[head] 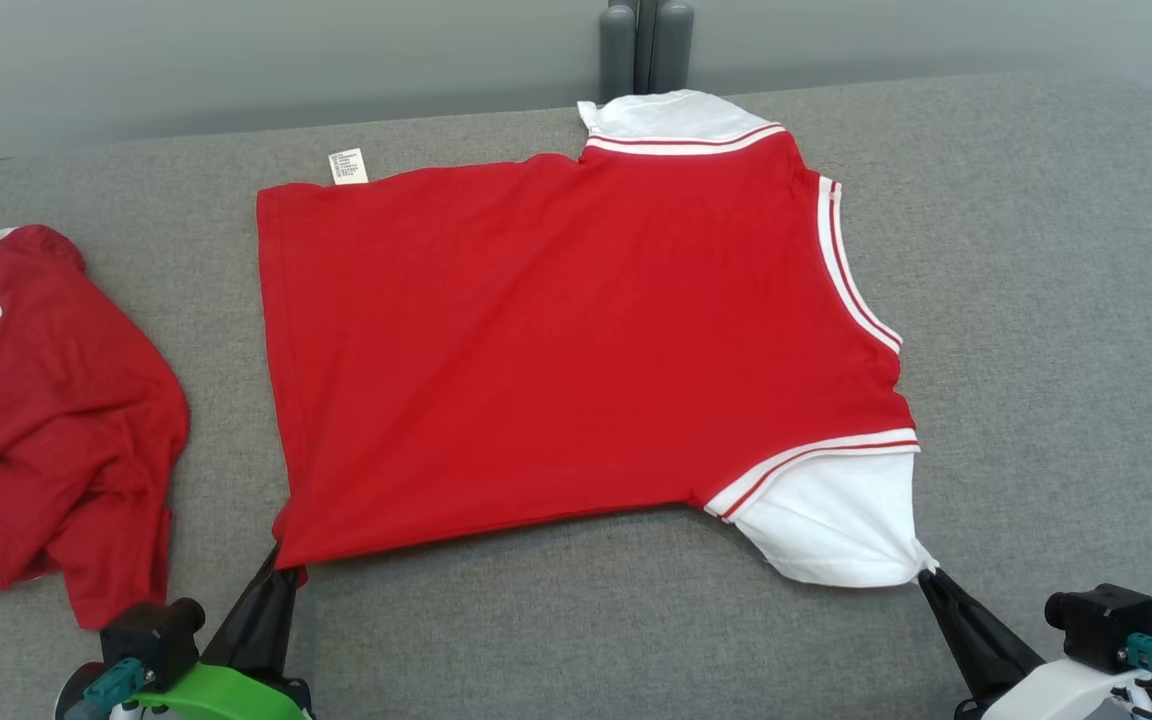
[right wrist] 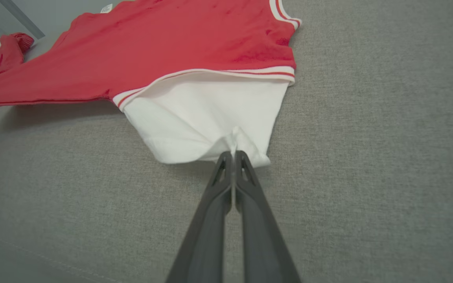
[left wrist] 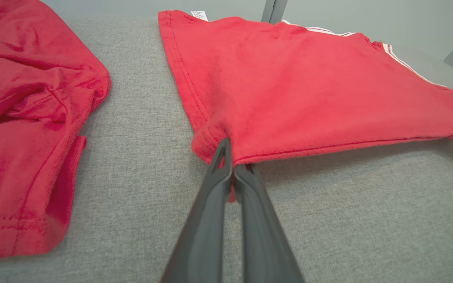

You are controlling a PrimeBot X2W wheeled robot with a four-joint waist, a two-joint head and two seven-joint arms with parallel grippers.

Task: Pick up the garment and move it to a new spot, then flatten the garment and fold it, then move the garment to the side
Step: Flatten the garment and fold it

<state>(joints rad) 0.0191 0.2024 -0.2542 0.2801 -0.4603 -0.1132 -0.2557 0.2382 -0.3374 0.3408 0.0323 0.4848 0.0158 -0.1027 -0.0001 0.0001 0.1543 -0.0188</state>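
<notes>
- Locate the garment (head: pixel 576 340). It lies spread near the middle of the grey desk (head: pixel 1036 300), with its hem toward the robot's left and its neckline toward the right. The red body is mostly smooth.
- Check the left gripper (head: pixel 281 565). Its fingers are closed, pinching the near hem corner, which bunches at the tips.
- Check the right gripper (head: pixel 928 573). Its fingers are closed on the cuff of the near white sleeve (head: pixel 826 520), which is drawn to a point.
- Treat the step in hand as flattening, probably close to done. In both wrist views the near edge appears slightly lifted off the desk.
- For the fold, expect to carry both held points up and over toward the far edge. Keep them level so the fabric does not skew.
- Use the far sleeve (head: pixel 671 115) and the care label (head: pixel 347 166) as alignment references.
- Keep clear of the second garment (head: pixel 46 420), which lies crumpled well apart at the left.
</notes>
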